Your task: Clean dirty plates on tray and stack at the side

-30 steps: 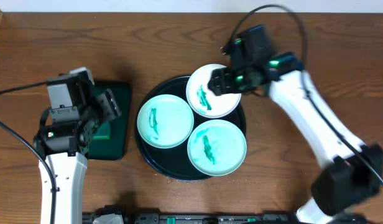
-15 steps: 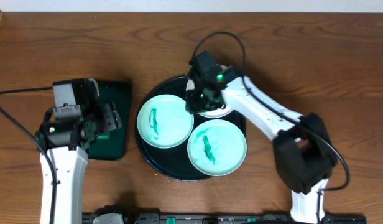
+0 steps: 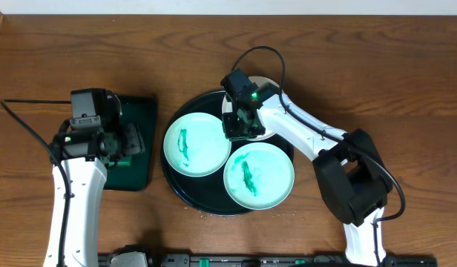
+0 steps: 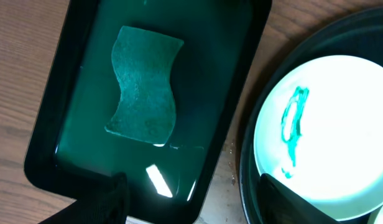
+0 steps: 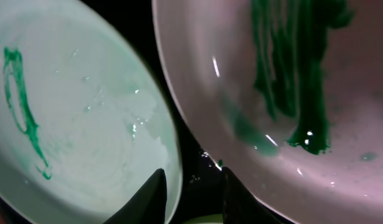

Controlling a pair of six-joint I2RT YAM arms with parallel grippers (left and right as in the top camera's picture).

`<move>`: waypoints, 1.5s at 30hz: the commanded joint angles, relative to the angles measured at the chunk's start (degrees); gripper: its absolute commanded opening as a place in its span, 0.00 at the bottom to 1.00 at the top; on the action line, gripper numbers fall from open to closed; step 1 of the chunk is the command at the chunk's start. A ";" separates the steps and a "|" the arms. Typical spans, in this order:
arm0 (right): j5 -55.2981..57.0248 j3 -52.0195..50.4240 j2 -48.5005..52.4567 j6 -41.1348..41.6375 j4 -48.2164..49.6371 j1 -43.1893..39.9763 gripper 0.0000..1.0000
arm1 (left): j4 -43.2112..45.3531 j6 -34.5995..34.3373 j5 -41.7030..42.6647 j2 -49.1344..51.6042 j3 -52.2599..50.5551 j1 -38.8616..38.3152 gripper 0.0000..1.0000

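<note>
One change: right gripper (image 3: 238, 129), jaws narrowly parted and empty, has moved to white plate (image 5: 365, 93) left rim; left gripper (image 4: 198, 202) wide open, empty.

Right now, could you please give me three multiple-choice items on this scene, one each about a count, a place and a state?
1. How many plates sit on the round black tray? A) one B) two C) three
2. Where does the sponge lie? A) on the black tray B) in the rectangular green tray C) on a plate
3. The left end effector is: A) open, empty B) shut on the sponge C) shut on a plate
Key: 1 C, two mint, one white; 2 B, it lies flat inside that tray; 3 A, its fingers stand wide apart.
</note>
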 commanded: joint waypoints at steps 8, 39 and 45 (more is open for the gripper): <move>2.58 0.96 0.74 1.25 0.11 2.64 0.27 | 0.79 -0.79 -3.67 0.81 0.17 -0.17 0.66; 4.26 0.94 4.74 0.74 3.58 3.56 0.01 | 5.64 6.86 -6.64 13.66 0.20 2.71 0.75; 4.20 0.94 4.74 0.55 3.76 3.56 0.01 | 8.31 12.87 1.14 21.00 1.27 8.94 0.75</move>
